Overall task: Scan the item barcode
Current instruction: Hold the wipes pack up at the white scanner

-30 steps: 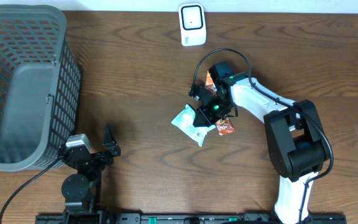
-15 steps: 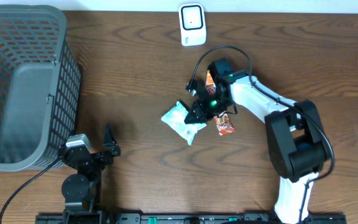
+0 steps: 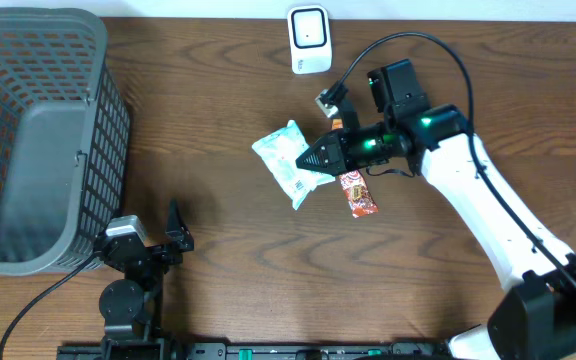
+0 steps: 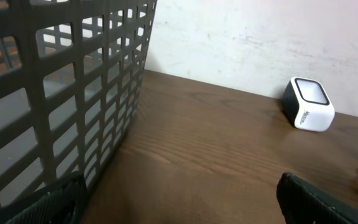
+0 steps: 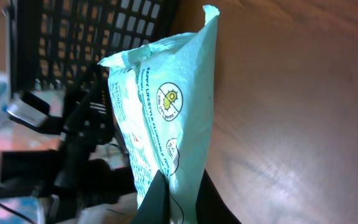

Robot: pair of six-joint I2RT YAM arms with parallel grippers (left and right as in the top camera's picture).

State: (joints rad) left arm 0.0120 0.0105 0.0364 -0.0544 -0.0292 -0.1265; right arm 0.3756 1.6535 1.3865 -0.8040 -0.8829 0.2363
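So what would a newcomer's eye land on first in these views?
The pale green packet, pinched at one end by the right gripper mid-table, fills the right wrist view. Beyond it sits the white scanner at the far edge, and a big grey basket takes the left side.

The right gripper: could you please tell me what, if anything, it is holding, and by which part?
The right gripper is shut on the pale green packet, pinching the edge of one end; the rest extends beyond the fingertips.
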